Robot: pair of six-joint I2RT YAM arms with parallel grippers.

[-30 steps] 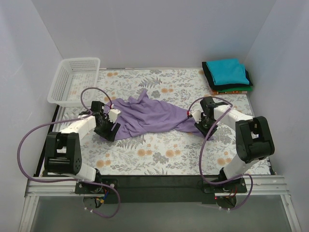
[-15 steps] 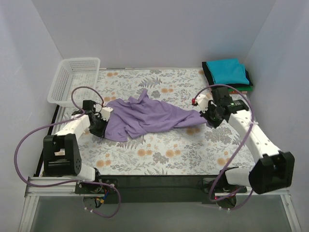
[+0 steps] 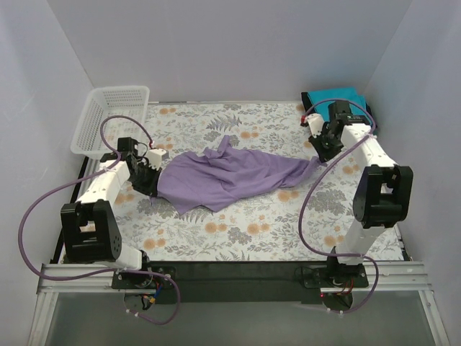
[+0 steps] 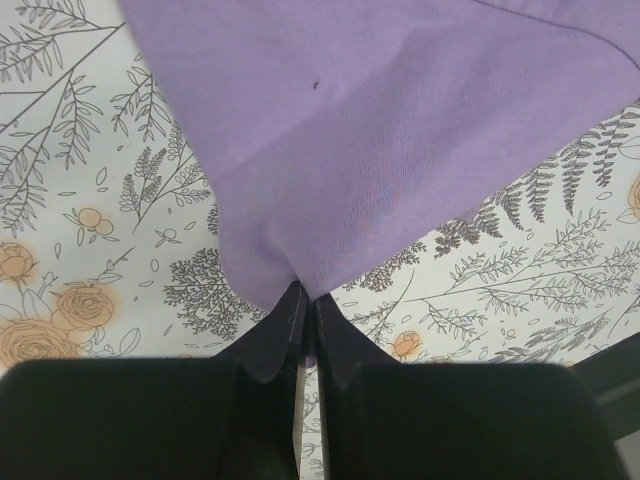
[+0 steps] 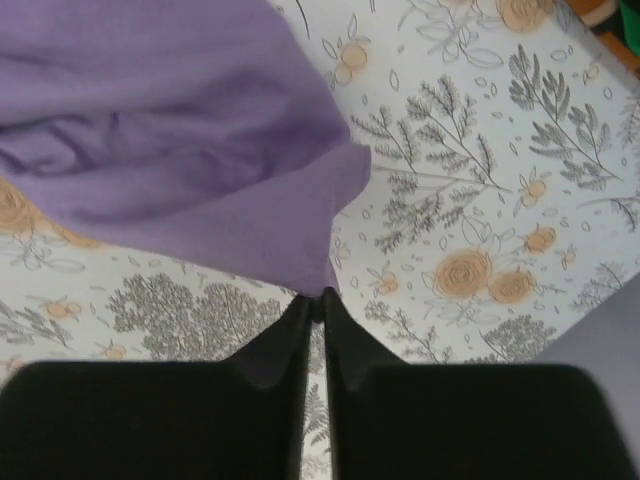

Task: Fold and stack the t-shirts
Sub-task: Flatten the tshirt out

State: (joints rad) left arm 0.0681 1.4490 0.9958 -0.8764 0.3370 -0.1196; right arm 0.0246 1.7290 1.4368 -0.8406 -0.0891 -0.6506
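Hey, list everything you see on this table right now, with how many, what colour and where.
lavender t-shirt: one, purple, mid-table, stretched between both pincers
folded t-shirts: one stack, teal on top, far right corner; number cannot be told
basket: one, white mesh, far left corner
table cloth: one, floral grey and orange, covering the table
arms: two, white and black, bases at the near edge
cables: two, purple, one looping off each arm
left pincer: black, shut on the shirt's left end
right pincer: black, shut on the shirt's right corner
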